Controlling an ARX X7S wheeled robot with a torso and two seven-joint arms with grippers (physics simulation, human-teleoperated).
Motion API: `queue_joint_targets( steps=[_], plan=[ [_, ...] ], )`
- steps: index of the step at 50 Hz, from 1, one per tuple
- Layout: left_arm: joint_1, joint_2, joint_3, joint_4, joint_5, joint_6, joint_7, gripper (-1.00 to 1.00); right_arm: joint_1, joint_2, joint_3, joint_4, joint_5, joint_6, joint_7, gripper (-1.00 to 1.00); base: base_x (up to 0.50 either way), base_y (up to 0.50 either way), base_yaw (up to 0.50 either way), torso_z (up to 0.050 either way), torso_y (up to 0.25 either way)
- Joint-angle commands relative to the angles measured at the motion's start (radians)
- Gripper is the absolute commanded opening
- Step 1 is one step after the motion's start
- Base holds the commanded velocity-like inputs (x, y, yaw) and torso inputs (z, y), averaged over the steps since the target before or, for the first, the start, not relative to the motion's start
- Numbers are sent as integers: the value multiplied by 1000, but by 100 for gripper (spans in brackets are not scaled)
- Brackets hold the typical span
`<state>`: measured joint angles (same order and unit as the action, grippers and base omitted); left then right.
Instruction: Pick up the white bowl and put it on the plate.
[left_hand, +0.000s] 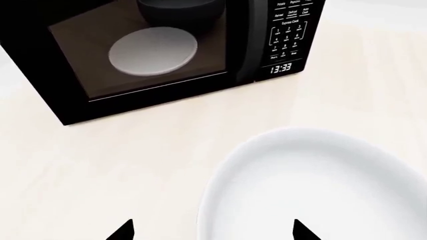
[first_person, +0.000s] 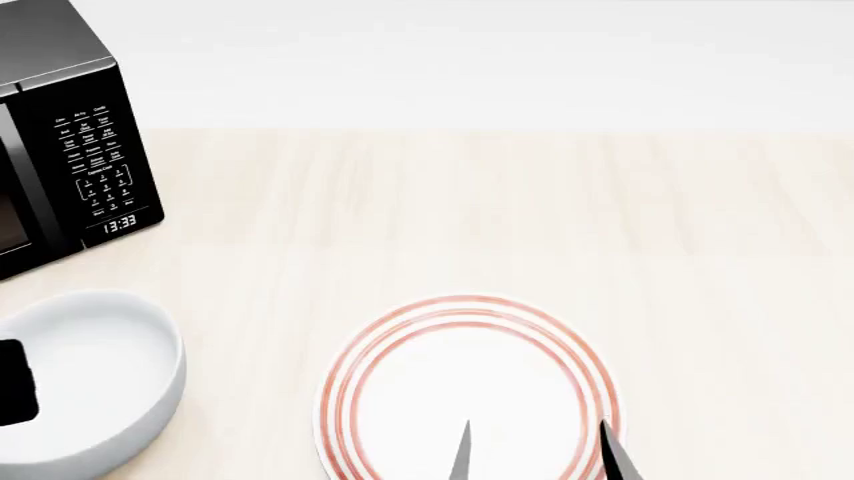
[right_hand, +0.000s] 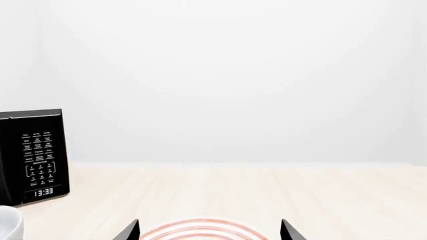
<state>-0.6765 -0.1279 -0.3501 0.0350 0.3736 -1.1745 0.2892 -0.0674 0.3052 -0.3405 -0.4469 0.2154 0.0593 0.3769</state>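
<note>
Right pincer hangs over my plate with jaws spread, holding nothing. Left pincer gapes empty above the bowl, which sits on the surface beside the microwave, left of the plate.

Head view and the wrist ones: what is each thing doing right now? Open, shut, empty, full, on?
White bowl: upright, empty, on the table, not lifted.
Plate: flat, empty.
Microwave: door shut, clock reads 13:33, pale dish inside.
Left gripper: open, around the bowl's rim.
Right gripper: open, over the plate.
</note>
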Motion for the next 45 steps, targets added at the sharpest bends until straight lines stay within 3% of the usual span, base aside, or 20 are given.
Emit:
queue_joint_targets(
  steps=[1,45],
  plan=[
    [-4,19,-15,-26,-1,24,16,100,4,-16,18,6,-19,-1,-22,100,0,0,0,0,0],
    [-14,10,-39,-184,-58,147,-58,100,10,-3,4,6,-6,-4,-11,100,0,0,0,0,0]
  ],
)
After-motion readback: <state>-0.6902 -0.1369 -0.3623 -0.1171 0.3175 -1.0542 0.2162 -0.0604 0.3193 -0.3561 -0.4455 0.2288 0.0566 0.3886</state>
